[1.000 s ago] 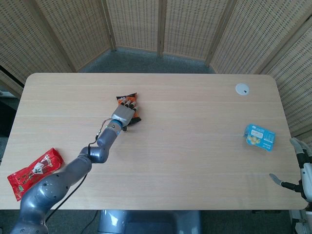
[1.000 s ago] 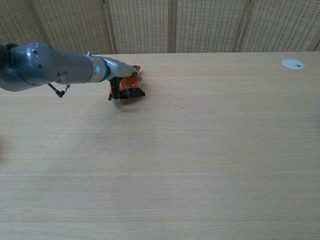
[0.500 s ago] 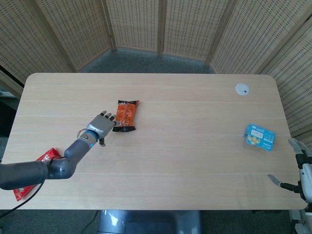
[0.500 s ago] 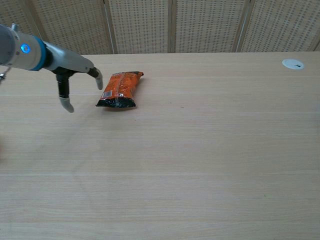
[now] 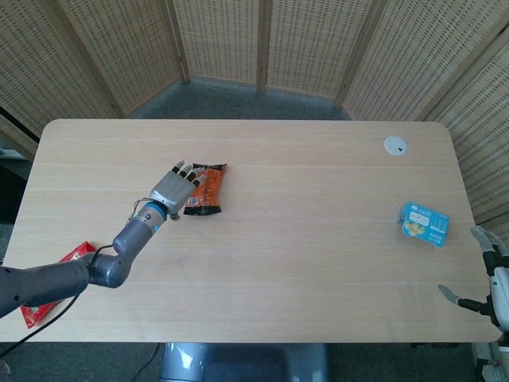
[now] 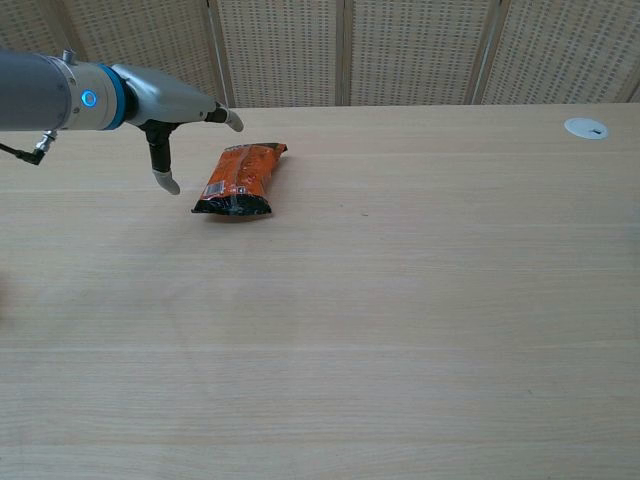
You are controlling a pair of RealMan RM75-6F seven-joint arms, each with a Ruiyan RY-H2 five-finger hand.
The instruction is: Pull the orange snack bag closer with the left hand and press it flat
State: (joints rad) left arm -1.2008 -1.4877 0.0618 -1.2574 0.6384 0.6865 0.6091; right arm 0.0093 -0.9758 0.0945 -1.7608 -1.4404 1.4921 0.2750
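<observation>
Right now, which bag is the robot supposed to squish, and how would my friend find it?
Look at the long wooden table and go to its left half, a bit toward the far edge. The orange snack bag lies there, just beside the left hand. It is orange with a black end, unlike the red packet at the near left edge and the blue packet far right.

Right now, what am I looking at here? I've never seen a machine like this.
A two-armed robot sits at a wooden table. One picture looks down from its head, the other out from its chest. Its left hand hovers open beside an orange snack bag, holding nothing. The right hand waits at the table's edge, also empty. Also lying there: a red packet, a blue packet and a small white disc.
</observation>
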